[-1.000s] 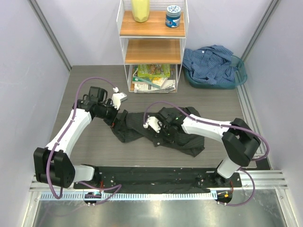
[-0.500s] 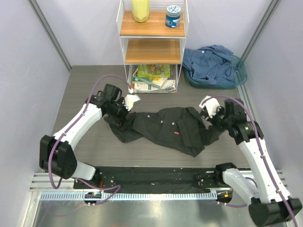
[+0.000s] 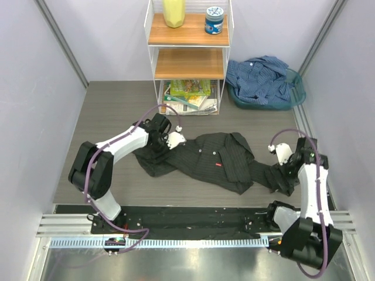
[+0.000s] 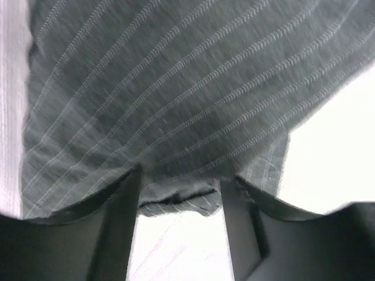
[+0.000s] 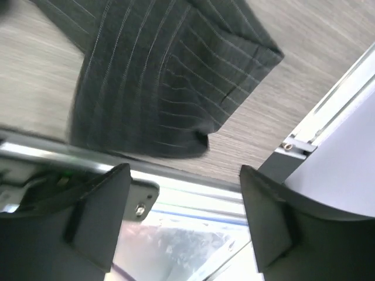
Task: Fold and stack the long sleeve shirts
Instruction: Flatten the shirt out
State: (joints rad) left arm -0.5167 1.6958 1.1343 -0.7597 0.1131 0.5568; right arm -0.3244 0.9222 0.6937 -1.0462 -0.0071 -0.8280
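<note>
Spreading across the middle of the table (image 3: 105, 117), the dark pinstriped shirt (image 3: 211, 158) is now lying flatter, its sleeve (image 3: 265, 172) having been drawn out toward the lower right. The blue shirt (image 3: 261, 79) is waiting crumpled in the basket (image 3: 297, 96) at upper right. The right gripper (image 5: 183, 172) is hanging wide-jawed above the cuff (image 5: 234, 52) it has just dropped. The left gripper (image 4: 181, 178), newly lowered to the shirt's left end, is narrowing half-open jaws around a hem, not yet pinching; flattening seems to be continuing, with folding still ahead.

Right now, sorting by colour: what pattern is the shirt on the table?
The shirt is dark charcoal with thin pale pinstripes, clearest in the left wrist view.
</note>
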